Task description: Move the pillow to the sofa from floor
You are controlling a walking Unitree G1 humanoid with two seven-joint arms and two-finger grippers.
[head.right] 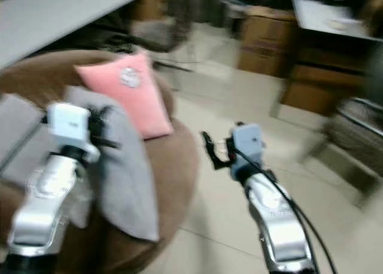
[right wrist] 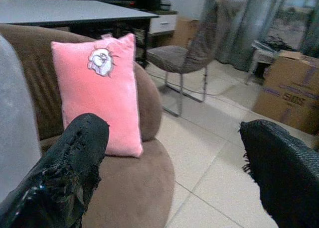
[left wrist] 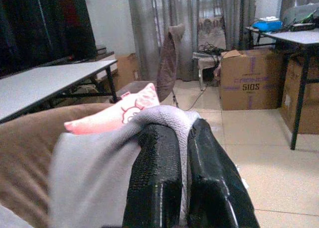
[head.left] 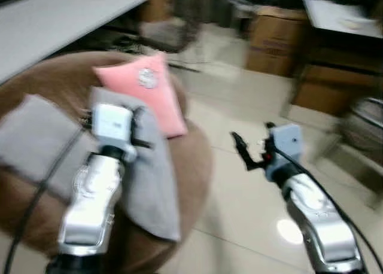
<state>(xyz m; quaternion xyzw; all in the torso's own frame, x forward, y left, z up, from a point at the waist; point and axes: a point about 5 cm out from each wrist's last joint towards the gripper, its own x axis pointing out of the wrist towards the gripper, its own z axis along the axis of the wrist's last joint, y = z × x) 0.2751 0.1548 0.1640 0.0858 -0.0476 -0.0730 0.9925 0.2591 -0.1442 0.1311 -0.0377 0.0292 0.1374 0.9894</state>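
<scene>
A: Left gripper (left wrist: 172,175) sits closest to the lens, its two black fingers (left wrist: 154,183) pinched nearly together on a fold of the grey pillow (head.left: 146,172). Grip looks thin, a ridge of fabric only.

B: Where is the pillow against the sofa (head.left: 197,166)?

A: Draped over the brown seat, hanging from the left gripper, its lower corner near the seat's front edge. I cannot tell how much of its weight the cushion takes. A pink pillow (head.left: 149,91) leans upright against the backrest just behind it.

B: Right gripper (head.left: 251,151)?

A: Over the tiled floor (head.left: 251,220) beside the sofa, fingers (right wrist: 60,178) spread wide, holding nothing.

B: Judgement on progress?

A: Likely late: carry done, release pending.

B: Risks?

A: Three.
- Releasing with the pillow this close to the rounded front edge could let it slide back to the floor.
- The thin pinch could slip first, since soft fabric creeps out of even rough fingers.
- Pushing further in could knock the pink pillow over.

Head views are blurred, so edge positions are uncertain.
</scene>
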